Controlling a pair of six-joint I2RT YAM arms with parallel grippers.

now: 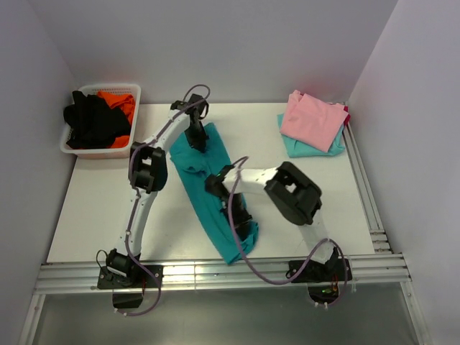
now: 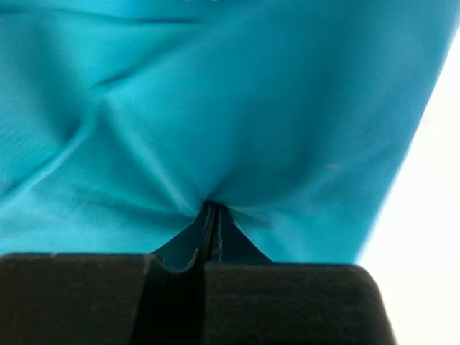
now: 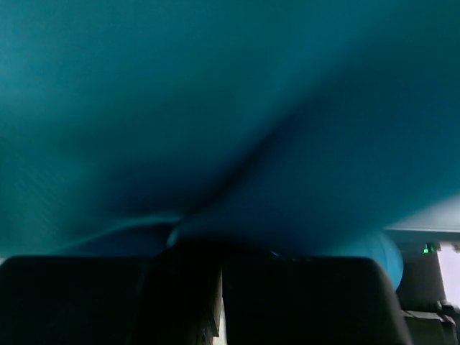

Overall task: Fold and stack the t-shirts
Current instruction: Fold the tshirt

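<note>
- Done: pink shirt point(image 1: 313, 118) and aqua shirt point(image 1: 300, 147) lay folded, stacked, upper right of the desk point(image 1: 108, 208).
- Remaining: teal shirt point(image 1: 215, 208) stretched mid-frame, neither folded nor stacked.
- The left end effector point(image 1: 198, 140) and right end effector point(image 1: 214, 185) each pinched it.

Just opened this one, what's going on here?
Both arms are on the teal t-shirt, lying as a long strip on the table. The left claw pinches its far end; the right claw grips its near end. A folded pink t-shirt sits on an aqua t-shirt at far right.
</note>
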